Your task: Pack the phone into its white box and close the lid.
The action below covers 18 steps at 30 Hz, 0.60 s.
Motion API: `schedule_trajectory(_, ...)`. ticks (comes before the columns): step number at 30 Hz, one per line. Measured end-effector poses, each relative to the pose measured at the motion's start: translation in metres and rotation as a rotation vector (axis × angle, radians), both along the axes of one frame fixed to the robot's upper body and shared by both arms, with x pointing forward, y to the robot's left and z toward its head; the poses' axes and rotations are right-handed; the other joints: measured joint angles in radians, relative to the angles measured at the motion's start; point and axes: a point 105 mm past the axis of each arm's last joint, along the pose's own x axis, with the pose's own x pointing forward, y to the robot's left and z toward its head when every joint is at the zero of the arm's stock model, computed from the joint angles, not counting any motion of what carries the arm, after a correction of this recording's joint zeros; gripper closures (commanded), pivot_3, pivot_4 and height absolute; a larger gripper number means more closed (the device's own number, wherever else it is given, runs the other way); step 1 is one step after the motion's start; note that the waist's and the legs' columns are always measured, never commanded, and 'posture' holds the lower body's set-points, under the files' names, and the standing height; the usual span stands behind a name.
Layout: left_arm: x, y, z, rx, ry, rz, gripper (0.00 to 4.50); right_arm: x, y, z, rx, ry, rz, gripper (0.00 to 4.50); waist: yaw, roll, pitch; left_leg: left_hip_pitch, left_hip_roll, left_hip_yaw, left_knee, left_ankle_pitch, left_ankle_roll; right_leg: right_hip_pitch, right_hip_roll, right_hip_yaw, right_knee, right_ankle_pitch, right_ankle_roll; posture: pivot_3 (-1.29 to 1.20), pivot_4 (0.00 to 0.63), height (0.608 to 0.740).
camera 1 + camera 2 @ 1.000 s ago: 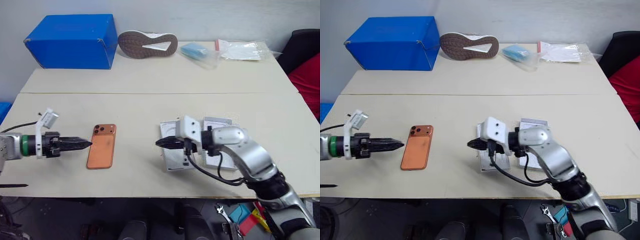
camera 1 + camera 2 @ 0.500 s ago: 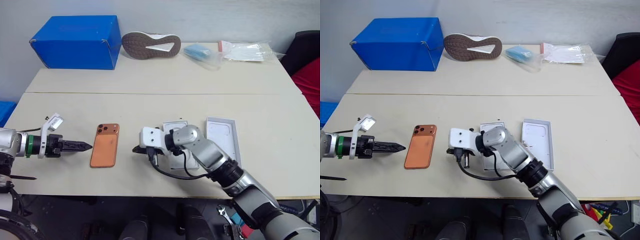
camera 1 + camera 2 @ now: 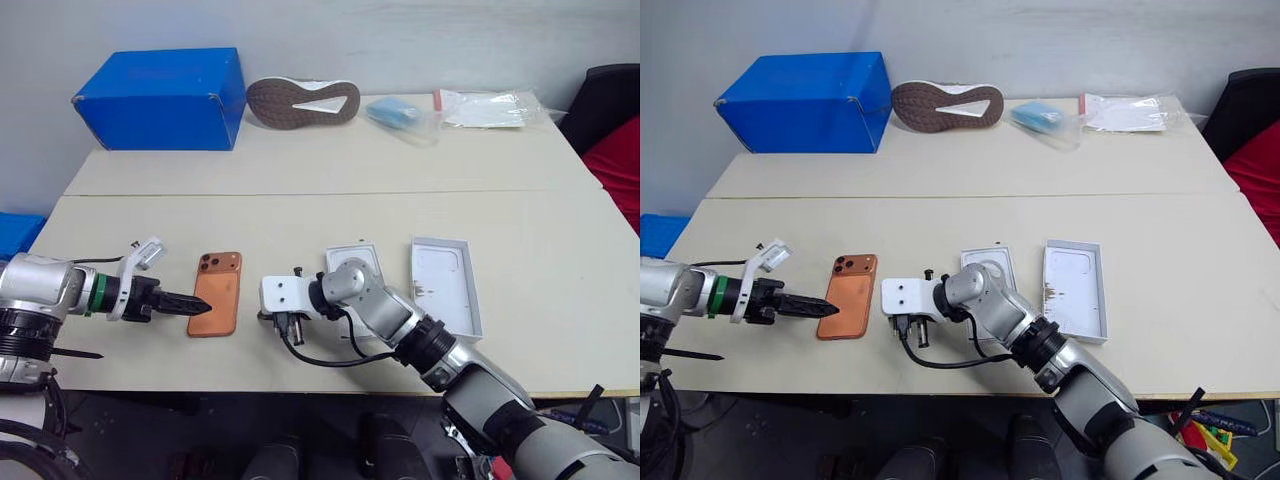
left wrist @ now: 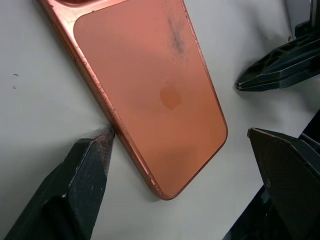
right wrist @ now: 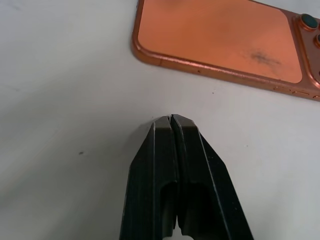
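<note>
My left end effector (image 4: 175,165) has spread wide and dropped to the phone (image 3: 217,293), one finger (image 4: 85,175) at its long edge, nothing gripped yet. My right end effector (image 5: 172,131), pinched shut and empty, has swung across to the tabletop (image 3: 300,160) just beside the phone's other edge, likely bracing it. Both forearms reach inward, angled down. The white box (image 3: 352,268) and lid (image 3: 446,283) lie open, well apart from the phone.
</note>
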Motion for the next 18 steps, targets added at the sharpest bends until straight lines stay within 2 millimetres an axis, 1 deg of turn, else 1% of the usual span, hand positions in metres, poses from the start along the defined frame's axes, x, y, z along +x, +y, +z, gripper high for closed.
schedule_trajectory(2,0.001,-0.005,-0.002,-0.005,0.008,0.007,0.01,-0.001,0.004,-0.001,0.004,0.009,0.0,4.5,0.002,0.005,-0.004,0.001,-0.001,0.0,-0.001,0.0,0.001,0.0,0.0,0.002,0.0,0.0,0.0,0.0,0.15,0.74)
schedule_trajectory(5,0.004,-0.012,-0.005,-0.038,0.005,0.024,0.01,0.0,0.004,-0.004,-0.003,0.012,-0.007,4.5,0.009,0.008,-0.006,0.001,-0.004,-0.001,-0.001,0.001,0.003,0.0,0.0,0.008,0.001,0.0,0.0,0.0,0.15,0.74)
schedule_trajectory(10,0.007,-0.018,-0.01,-0.083,0.008,0.061,0.01,0.002,0.001,-0.007,-0.014,0.0,-0.008,4.5,0.016,0.009,-0.014,0.003,-0.007,-0.002,-0.002,0.003,0.004,0.002,0.0,0.014,0.001,0.0,0.0,0.0,0.15,0.74)
schedule_trajectory(14,0.008,-0.023,-0.014,-0.146,0.025,0.115,0.01,0.004,-0.001,-0.01,-0.02,0.002,-0.013,4.5,0.021,0.009,-0.016,0.017,-0.009,-0.003,-0.006,0.002,0.005,0.016,0.0,0.014,-0.004,-0.004,0.007,0.0,0.15,0.74)
schedule_trajectory(17,0.009,-0.027,-0.013,-0.208,0.036,0.149,0.01,0.005,-0.001,-0.009,-0.019,0.004,-0.013,4.5,0.022,0.008,-0.017,0.017,-0.009,-0.004,-0.006,0.002,0.005,0.016,0.0,0.016,-0.002,-0.005,0.008,0.0,0.15,0.74)
schedule_trajectory(18,0.009,-0.031,-0.012,-0.249,0.044,0.153,0.01,0.005,-0.002,-0.009,-0.017,0.005,-0.014,4.5,0.023,0.008,-0.017,0.017,-0.01,-0.004,-0.006,0.002,0.005,0.015,0.0,0.015,-0.001,-0.005,0.008,0.0,0.15,0.74)
